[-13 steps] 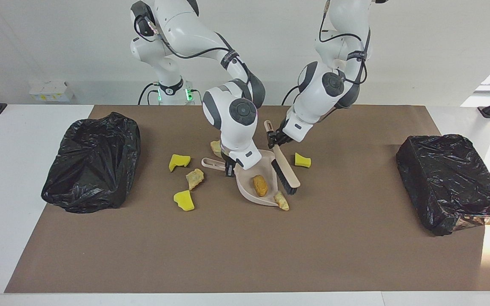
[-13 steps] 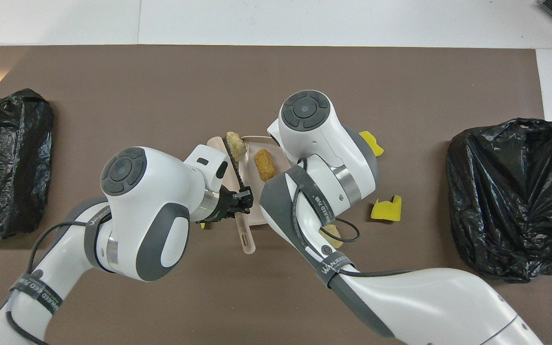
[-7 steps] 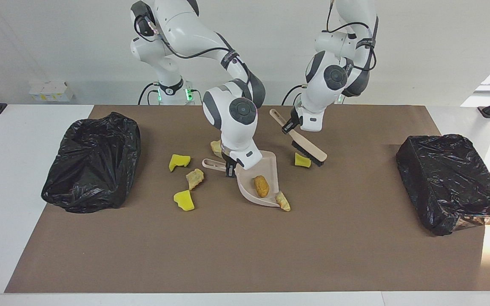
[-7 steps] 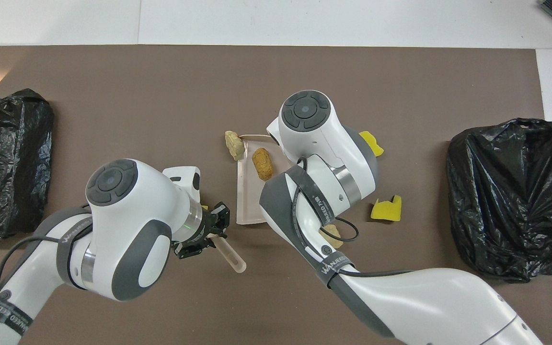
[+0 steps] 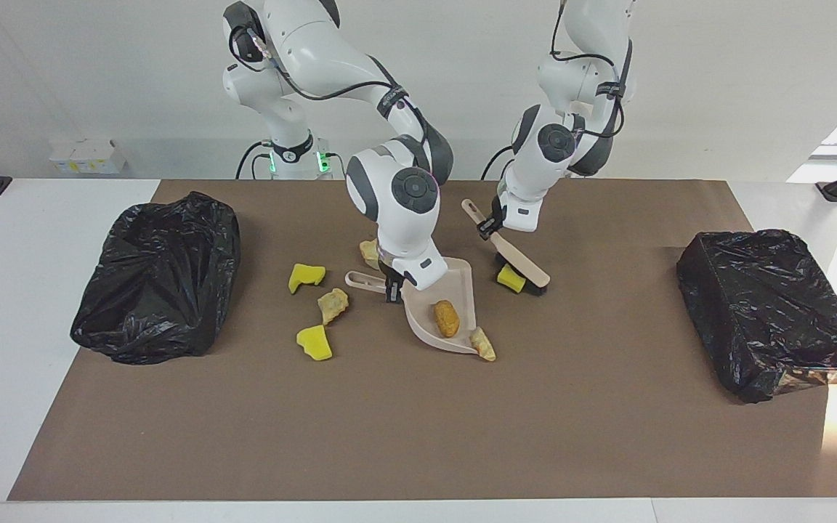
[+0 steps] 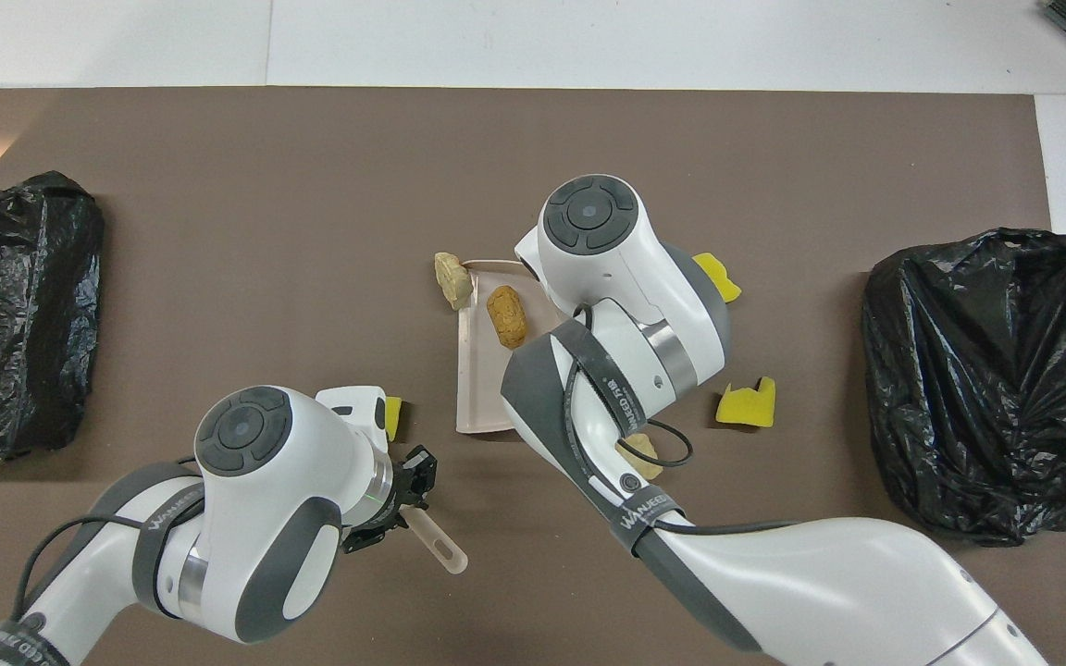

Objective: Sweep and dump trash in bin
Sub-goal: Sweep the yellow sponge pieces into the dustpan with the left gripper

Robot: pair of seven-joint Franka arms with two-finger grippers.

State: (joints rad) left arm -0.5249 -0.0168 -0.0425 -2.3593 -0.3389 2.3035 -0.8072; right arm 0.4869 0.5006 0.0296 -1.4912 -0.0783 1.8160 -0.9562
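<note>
trash count: seven small lumps: three bright yellow sponge chunks and four tan or orange-brown bread-like pieces.
yellow chunks: one (image 5: 511,277) touches the bristles of the beige wooden hand brush (image 5: 519,259) on the brown table mat (image 5: 418,428), toward the left arm's end; the other two (image 5: 306,276) and (image 5: 314,343) lie toward the right arm's end.
bread-like pieces: an orange-brown oblong piece (image 5: 446,318) lies inside the beige plastic dustpan (image 5: 462,287); a tan piece (image 5: 483,343) rests at the pan's open lip, on the side farther from the robots; a third (image 5: 333,305) lies between the two yellow chunks at the right arm's end; a fourth (image 5: 369,253) sits just beside the right arm's wrist, nearer the robots than the pan's handle.
bins: two, both lined with black plastic bags, one (image 5: 159,272) at the right arm's end, one (image 5: 771,309) at the left arm's end, well apart from the trash.
left gripper (image 5: 489,227): clamped tight on the brush's handle, brush tilted with its bristle end down on the mat against the yellow chunk, beside the dustpan.
right gripper (image 5: 391,285): closed on the dustpan's handle where it meets the pan, pan resting on the mat with its mouth facing toward the left arm's end.
</note>
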